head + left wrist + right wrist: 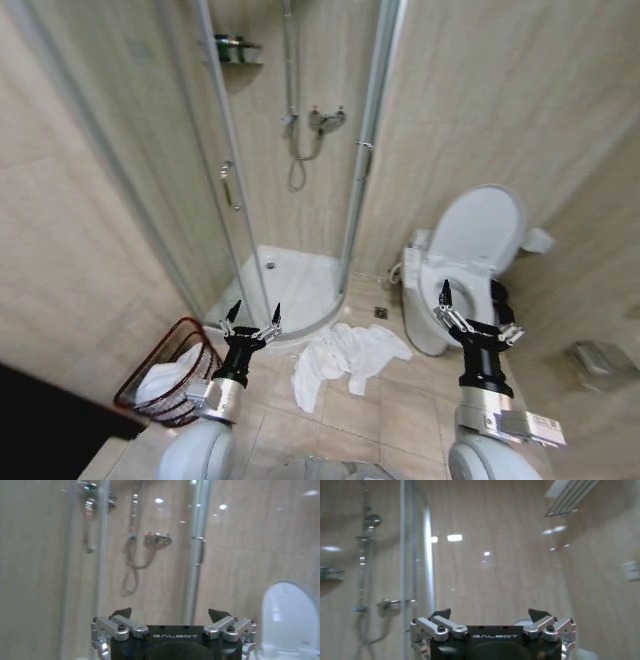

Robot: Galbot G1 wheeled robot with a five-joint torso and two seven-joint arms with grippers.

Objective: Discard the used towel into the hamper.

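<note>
Beige tiles are covering the walls (pixel 480 110) and the floor (pixel 390 410). A glass corner shower (pixel 290 150) is standing at the back, with a white tray (pixel 290 285) and a hanging hose (pixel 297 165). A white toilet (pixel 465 265) is standing with its lid up beside the shower.

The towel (pixel 345 358) is white and lies crumpled and spread on the tiled floor, near the shower's rim. The hamper (pixel 172 373), a dark reddish-brown wire basket, stands upright well apart from it, with white cloth inside.
</note>
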